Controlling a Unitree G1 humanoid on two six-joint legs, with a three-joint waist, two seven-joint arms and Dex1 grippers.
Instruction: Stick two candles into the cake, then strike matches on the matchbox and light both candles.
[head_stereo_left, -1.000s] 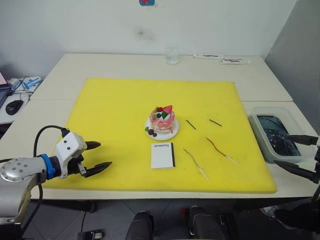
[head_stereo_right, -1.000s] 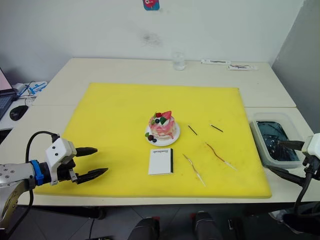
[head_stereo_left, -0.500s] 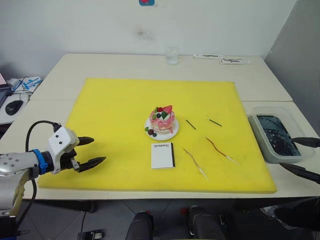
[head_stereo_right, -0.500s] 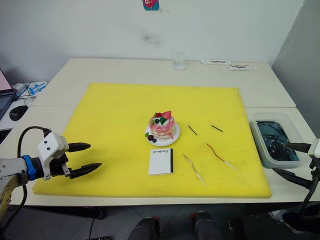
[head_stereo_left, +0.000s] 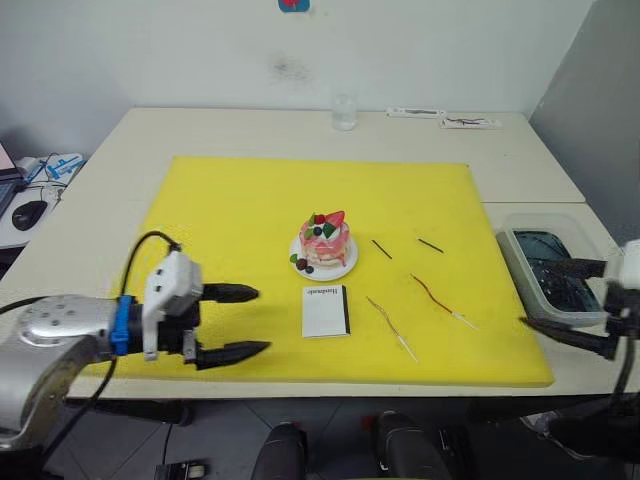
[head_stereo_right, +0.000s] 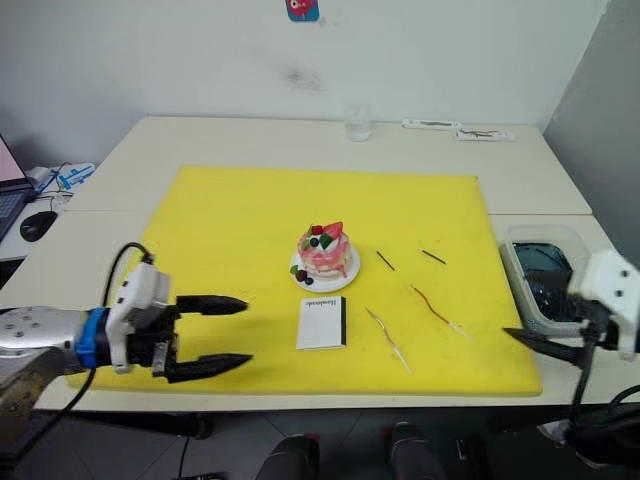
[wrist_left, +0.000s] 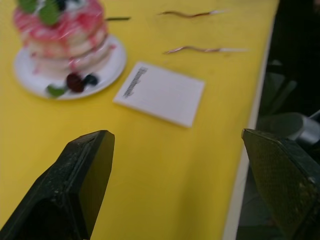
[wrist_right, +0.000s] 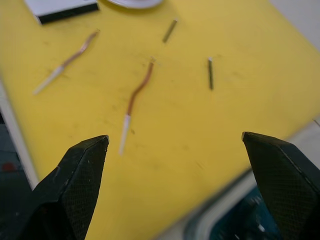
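The pink-and-white cake (head_stereo_left: 326, 238) sits on its white plate (head_stereo_left: 345, 266) mid-mat. Just in front lies the white matchbox (head_stereo_left: 325, 310). Two wavy candles (head_stereo_left: 392, 328) (head_stereo_left: 442, 301) lie flat to its right, and two short dark matches (head_stereo_left: 381, 248) (head_stereo_left: 430, 245) lie beyond them. My left gripper (head_stereo_left: 258, 320) is open over the mat's front left, empty, its tips pointing at the matchbox (wrist_left: 160, 92). Open and empty too, my right gripper (head_stereo_left: 535, 293) hovers at the mat's right edge, facing the nearer candle (wrist_right: 137, 92).
Everything lies on a yellow mat (head_stereo_left: 230, 220) on a pale table. A clear tub (head_stereo_left: 530, 240) with dark contents stands right of the mat, under my right arm. A glass (head_stereo_left: 344, 112) and pens (head_stereo_left: 470, 122) are at the back. A mouse (head_stereo_left: 28, 213) lies far left.
My left gripper has swung right, over the mat toward the matchbox. My right gripper has come in leftward to the mat's right edge. Both stay open.
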